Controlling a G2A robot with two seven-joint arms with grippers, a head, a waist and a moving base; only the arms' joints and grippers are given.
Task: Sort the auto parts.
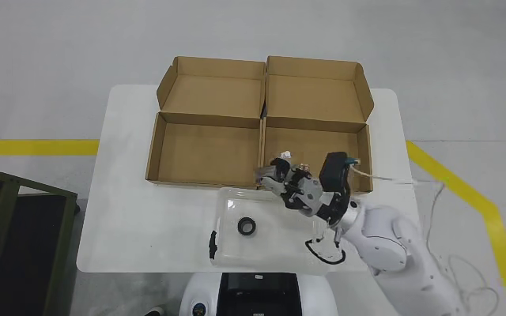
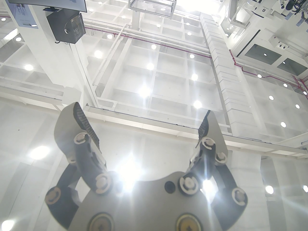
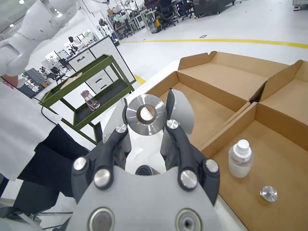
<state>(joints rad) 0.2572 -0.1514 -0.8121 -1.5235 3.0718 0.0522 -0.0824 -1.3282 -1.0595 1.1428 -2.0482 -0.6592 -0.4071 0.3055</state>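
Your right gripper (image 3: 146,108) is clamped on the metal ring (image 3: 150,127), near the cardboard box (image 3: 284,140). Carry it over the small metal part (image 3: 268,193), clear of the bottle (image 3: 240,158), lower close, release gently. The left gripper (image 2: 142,123) is empty, jaws apart.
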